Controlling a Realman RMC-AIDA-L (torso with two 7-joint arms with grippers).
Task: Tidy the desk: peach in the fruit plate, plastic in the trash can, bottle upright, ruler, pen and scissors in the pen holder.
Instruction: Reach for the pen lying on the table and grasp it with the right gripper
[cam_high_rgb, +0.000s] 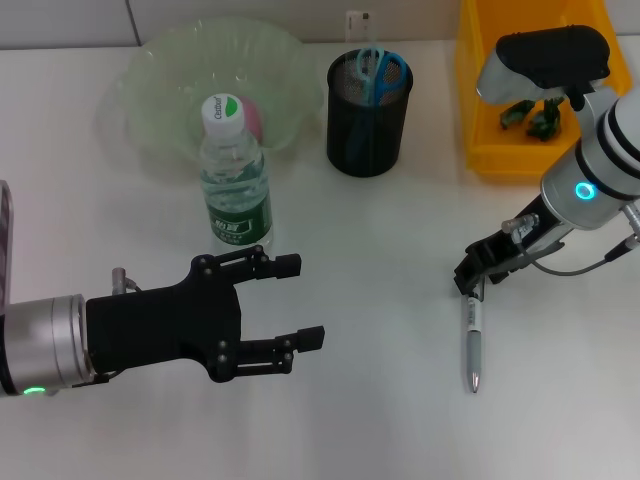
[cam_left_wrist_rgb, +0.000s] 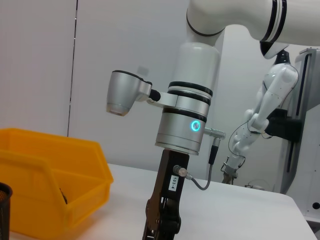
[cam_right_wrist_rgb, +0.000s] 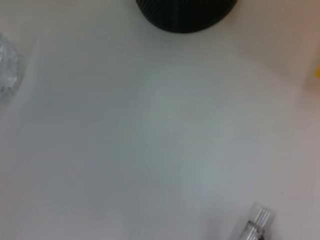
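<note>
A grey pen (cam_high_rgb: 474, 345) lies on the white table at the right. My right gripper (cam_high_rgb: 472, 278) is low over its upper end, and the right wrist view shows that pen end (cam_right_wrist_rgb: 256, 223). The bottle (cam_high_rgb: 236, 180) stands upright in front of the green fruit plate (cam_high_rgb: 160, 75), which holds the pink peach (cam_high_rgb: 256, 122). Blue scissors (cam_high_rgb: 376, 70) stick out of the black mesh pen holder (cam_high_rgb: 368, 125). Dark crumpled plastic (cam_high_rgb: 530, 118) lies in the yellow trash can (cam_high_rgb: 480, 100). My left gripper (cam_high_rgb: 300, 302) hovers open and empty in front of the bottle. A clear ruler stands in the pen holder.
The right arm's wrist camera housing (cam_high_rgb: 545, 55) hangs over the yellow trash can. In the left wrist view the right arm (cam_left_wrist_rgb: 185, 120) stands beside the yellow trash can (cam_left_wrist_rgb: 50, 185). Bare table lies between the two grippers.
</note>
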